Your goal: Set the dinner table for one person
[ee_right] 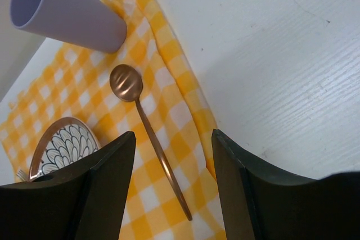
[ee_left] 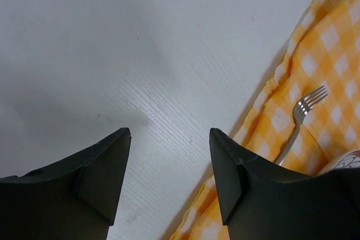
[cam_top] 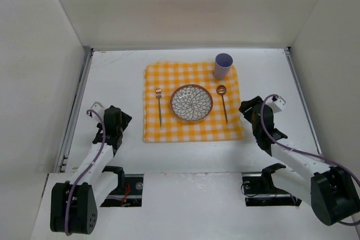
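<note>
The left gripper (ee_left: 170, 133), fingers spread and empty, sees the fork (ee_left: 301, 111) left of the plate (cam_top: 192, 103) — the right gripper (ee_right: 174, 134), likewise spread, sees spoon (ee_right: 126, 82) and cup (ee_right: 62, 9) instead.

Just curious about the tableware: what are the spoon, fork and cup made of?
The spoon looks metal, copper-coloured with a satin sheen. The fork looks silvery metal, its tines glinting. The cup is matte lilac without shine, probably plastic, possibly ceramic.

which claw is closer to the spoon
Right. The right claw sits just right of the spoon; the left claw is left of the cloth, past fork and plate.
</note>
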Tool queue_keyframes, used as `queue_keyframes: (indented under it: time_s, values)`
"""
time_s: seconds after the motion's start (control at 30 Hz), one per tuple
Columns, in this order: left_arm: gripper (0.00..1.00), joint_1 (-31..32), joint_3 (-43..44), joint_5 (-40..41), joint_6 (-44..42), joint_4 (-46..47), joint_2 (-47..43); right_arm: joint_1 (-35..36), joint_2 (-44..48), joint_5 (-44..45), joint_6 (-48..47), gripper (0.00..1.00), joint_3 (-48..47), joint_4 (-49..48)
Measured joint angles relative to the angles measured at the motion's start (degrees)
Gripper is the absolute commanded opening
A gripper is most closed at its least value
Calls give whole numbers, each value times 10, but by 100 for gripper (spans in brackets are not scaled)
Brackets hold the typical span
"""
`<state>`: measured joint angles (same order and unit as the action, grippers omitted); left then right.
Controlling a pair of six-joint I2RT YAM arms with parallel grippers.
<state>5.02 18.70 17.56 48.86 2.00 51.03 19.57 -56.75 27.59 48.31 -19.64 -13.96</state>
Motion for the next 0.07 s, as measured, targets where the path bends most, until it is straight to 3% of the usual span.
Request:
queue_keyframes:
  time_s: [0.07]
  values:
    - [54, 0, -2, -1, 1, 6, 14, 0, 0, 0, 0, 63, 0, -3]
